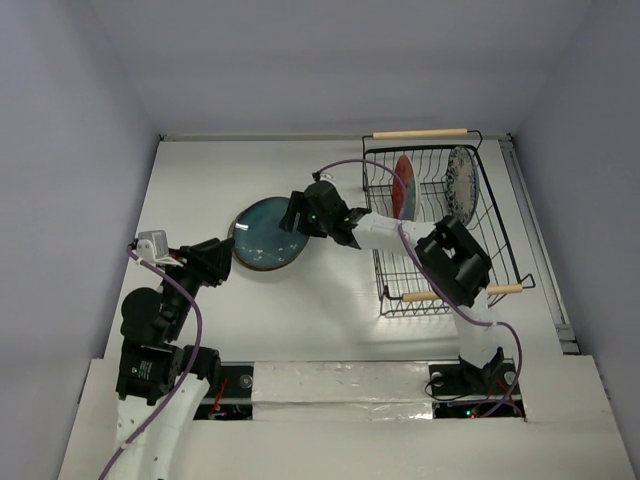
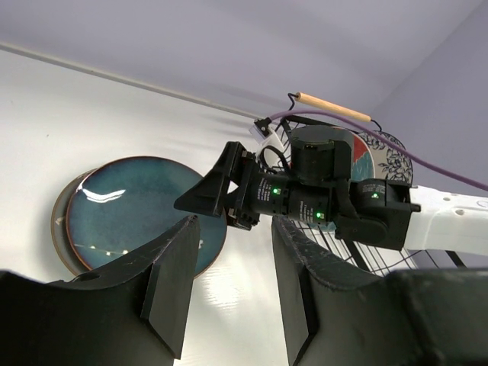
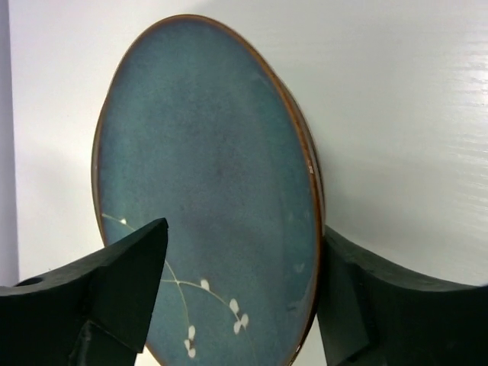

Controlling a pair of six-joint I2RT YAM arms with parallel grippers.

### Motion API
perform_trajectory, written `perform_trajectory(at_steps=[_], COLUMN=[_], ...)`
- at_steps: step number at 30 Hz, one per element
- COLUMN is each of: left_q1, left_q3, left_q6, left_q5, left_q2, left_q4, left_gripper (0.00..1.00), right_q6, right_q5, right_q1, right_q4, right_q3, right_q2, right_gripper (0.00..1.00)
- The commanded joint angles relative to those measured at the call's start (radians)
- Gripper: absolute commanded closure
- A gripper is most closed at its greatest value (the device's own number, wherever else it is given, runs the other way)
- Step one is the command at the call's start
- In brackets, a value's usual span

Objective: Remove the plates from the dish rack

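Note:
The dark teal plate point(image 1: 265, 235) lies flat on the table on top of another plate, whose grey rim point(image 2: 59, 221) shows in the left wrist view. My right gripper point(image 1: 298, 212) is at the teal plate's right edge. Its jaws stand open around the rim point(image 3: 244, 229), with one finger against the rim's outside and the other apart above the plate's face point(image 3: 206, 152). My left gripper point(image 1: 215, 258) is open and empty just left of the plates point(image 2: 232, 225). The black wire dish rack point(image 1: 497, 235) at the right holds a red plate point(image 1: 404, 186) and a white-blue floral plate point(image 1: 462, 180), both upright.
The rack's wooden handles sit at its far end point(image 1: 420, 133) and near end point(image 1: 505, 289). My right arm's white forearm point(image 1: 385, 232) crosses over the rack's left side. Grey walls enclose the table on three sides.

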Motion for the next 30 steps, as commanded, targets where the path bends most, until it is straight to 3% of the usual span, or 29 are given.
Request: perform_trajectory(at_steps=[1,9,30], left_q1=[0.008,0.008,0.008], left_q3=[0.009,0.007,0.01], left_q6=[0.0,0.0,0.0], left_q5=[0.011,0.014,0.009], left_q2=[-0.008,-0.006,-0.015], left_q4=[0.052,0.053,0.052], left_gripper=[0.6,0.6,0.6], right_q6=[-0.09,-0.184,-0.236], right_q5=[0.09,0.239,0.217], right_q1=[0.032,0.071,0.137], right_q4=[-0.047,-0.254,-0.357], right_q3=[0.097,0.189,0.355], right_q2=[-0.025,0.023,0.142], right_gripper=[0.23,0.0,0.0])
